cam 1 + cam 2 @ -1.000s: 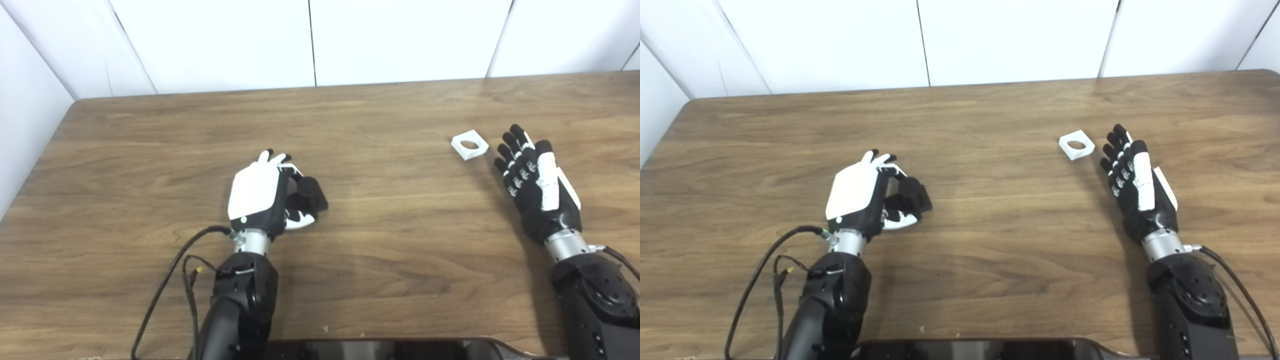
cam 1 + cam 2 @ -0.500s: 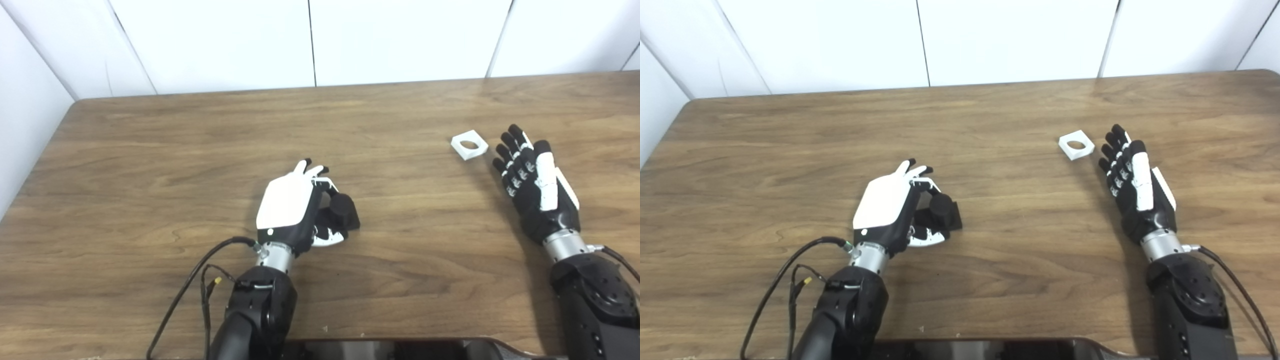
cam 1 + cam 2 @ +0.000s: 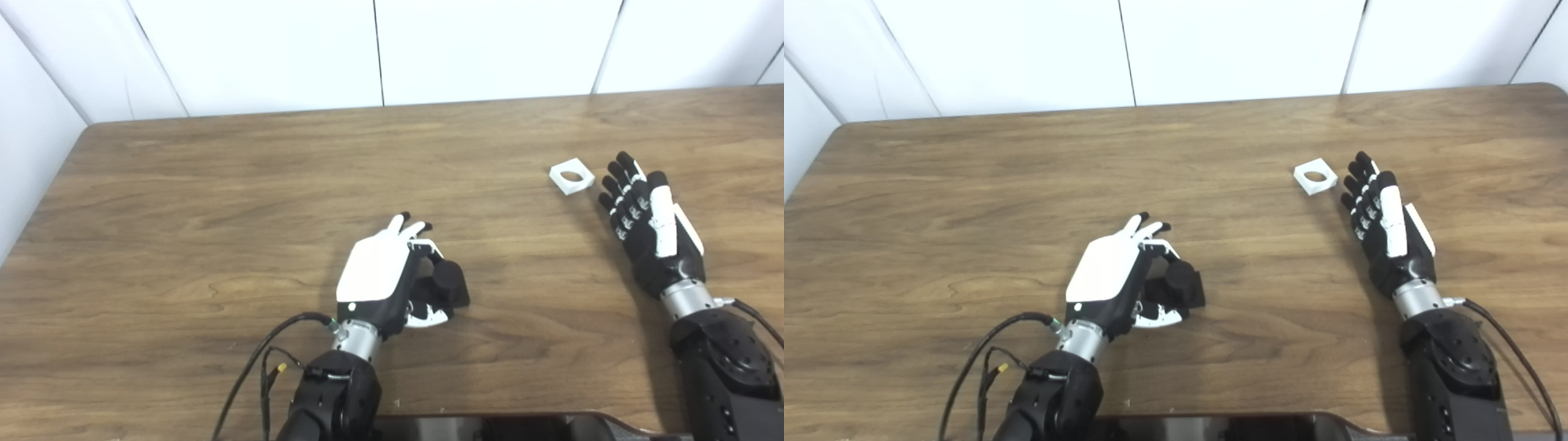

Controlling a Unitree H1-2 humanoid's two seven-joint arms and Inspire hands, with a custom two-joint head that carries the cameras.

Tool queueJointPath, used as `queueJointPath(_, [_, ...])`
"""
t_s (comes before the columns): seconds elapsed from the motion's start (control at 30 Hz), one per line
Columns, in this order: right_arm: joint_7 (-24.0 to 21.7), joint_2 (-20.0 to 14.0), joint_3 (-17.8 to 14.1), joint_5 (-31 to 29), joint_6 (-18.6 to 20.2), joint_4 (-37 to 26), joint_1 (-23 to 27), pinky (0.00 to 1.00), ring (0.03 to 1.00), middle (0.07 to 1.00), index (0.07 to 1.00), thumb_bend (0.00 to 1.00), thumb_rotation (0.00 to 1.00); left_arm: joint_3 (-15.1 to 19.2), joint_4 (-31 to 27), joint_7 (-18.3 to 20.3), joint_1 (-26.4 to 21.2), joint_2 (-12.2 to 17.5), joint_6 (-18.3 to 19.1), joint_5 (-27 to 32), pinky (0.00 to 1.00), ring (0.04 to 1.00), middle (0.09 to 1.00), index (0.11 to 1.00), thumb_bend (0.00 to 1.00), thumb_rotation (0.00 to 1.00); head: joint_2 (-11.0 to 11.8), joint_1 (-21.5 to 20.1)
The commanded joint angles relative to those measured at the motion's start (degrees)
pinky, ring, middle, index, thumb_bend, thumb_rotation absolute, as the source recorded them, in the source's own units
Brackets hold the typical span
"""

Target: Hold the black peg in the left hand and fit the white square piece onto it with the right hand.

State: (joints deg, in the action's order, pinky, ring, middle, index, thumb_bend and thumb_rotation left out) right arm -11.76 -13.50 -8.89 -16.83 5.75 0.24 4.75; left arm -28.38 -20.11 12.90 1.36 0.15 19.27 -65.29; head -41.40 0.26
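Now we hold the black peg (image 3: 450,283) in our left hand (image 3: 383,275), near the middle of the counter (image 3: 184,202) and closer to its front edge. The fingers (image 3: 409,226) of this hand nearest the thumb are bent to the peg, with the thumb below it, so the grip looks firm; whether the peg's base touches the wood or hangs just above it we cannot tell. The round end of the peg points up.

The white square piece (image 3: 571,176) lies flat on the counter, toward the right edge and well apart from the peg. Its round hole faces up. Our right hand (image 3: 649,220) is just beside it, on its right and a little nearer to the front edge, with the fingers (image 3: 618,184) stretched out and spread, holding nothing and not touching the piece.

We judge that the first step, taking the peg, is done, and the step in hand is picking up the white piece. The next move calls for bringing the right fingers over the piece and pinching it by two opposite sides, leaving the hole free. The piece is thin and flat, so it may slide on the smooth wood.
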Motion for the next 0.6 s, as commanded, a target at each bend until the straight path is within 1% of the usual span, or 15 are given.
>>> queueJointPath(0.0, [-0.34,0.24,0.53,-0.20,0.66,-0.51,-0.42,1.00,1.000,1.000,1.000,0.56,1.00,0.06,-1.19,0.25,-0.48,-0.10,-0.82,-0.62,0.92,0.991,0.901,0.491,0.52,0.06,-0.06,0.06])
queueJointPath(0.3, [-0.62,-0.36,0.38,-0.32,0.90,-0.52,-0.29,1.00,1.000,1.000,1.000,0.55,1.00,0.05,-0.86,0.70,-0.55,-0.32,-0.62,-1.26,0.93,0.997,0.906,0.491,0.52,0.07,0.00,0.17])
queueJointPath(0.43, [-0.46,-0.36,-0.24,-1.27,1.70,-0.98,-0.07,1.00,1.000,1.000,1.000,0.55,1.00,0.02,-0.62,0.57,-0.67,-0.46,-0.55,-1.57,0.93,0.995,0.905,0.491,0.52,0.07,0.12,0.30])
queueJointPath(0.57, [-1.04,-0.71,-0.47,-2.21,1.51,-0.67,0.44,1.00,1.000,1.000,1.000,0.57,0.98,0.11,-0.44,0.45,-0.78,-0.60,-0.58,-1.61,0.93,0.995,0.906,0.490,0.52,0.06,0.14,0.31])
